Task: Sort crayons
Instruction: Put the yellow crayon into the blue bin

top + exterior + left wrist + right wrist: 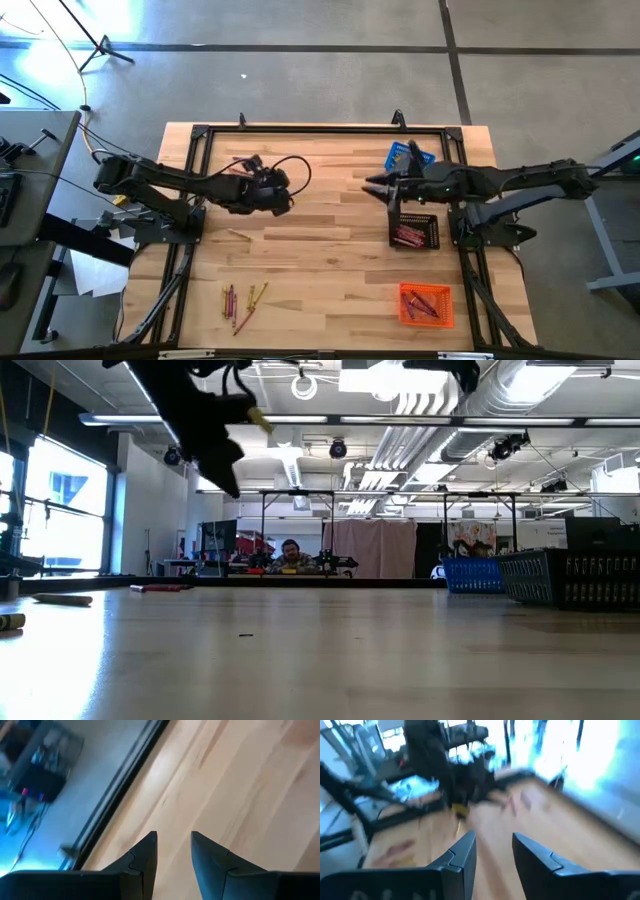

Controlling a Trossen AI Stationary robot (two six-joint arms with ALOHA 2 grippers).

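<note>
Black basket (414, 230) is sitting just below the right gripper (372, 187), fingers spread and empty, so it's needing a clean reach to the loose crayons (243, 298), left gripper (282, 190) hovering parted too.

Table (330, 260): pale wood planks, smooth, with a soft sheen in the low view; dark metal frame along its edges. Black basket (414, 229), orange basket (426, 305) and blue basket (409, 156), all toward the right edge: plastic mesh. Crayons (243, 300) near the front edge: matt, waxy-looking sticks. Both arms: dark, matt housings.
</note>
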